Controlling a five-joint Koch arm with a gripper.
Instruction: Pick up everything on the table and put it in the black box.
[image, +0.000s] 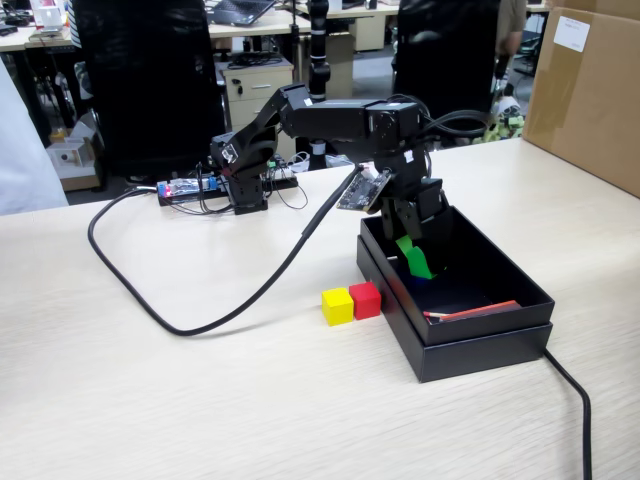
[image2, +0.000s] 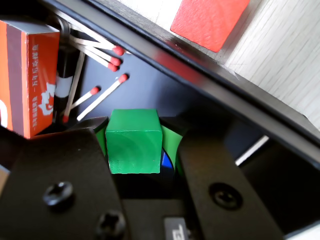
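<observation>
Reaching down into the black box, the Koch arm's end effector held the green cube clamped between its jaws, just above the box floor, as the fixed view showed. A sliver of the blue cube lay in shadow below it, inside the box. The yellow cube and the red cube sat touching side by side on the worktop, just beside the box's left wall. A thin red-orange edge of a matchbox showed in the box's near end. The pale beige wood-grain worktop also carried a black cable looping back to the arm's base, and a large brown carton stood at the right edge. Office desks and dark chairs filled the room behind.

Seen from the wrist view, the green cube looked solid, matte and sharp-edged, gripped on both sides by the end effector, with a small patch of the blue cube showing just beneath its right corner. Red-tipped matches lay scattered on the dark box floor beside an orange matchbox at the left. Beyond the black box's wall, the red cube sat on the pale worktop.
</observation>
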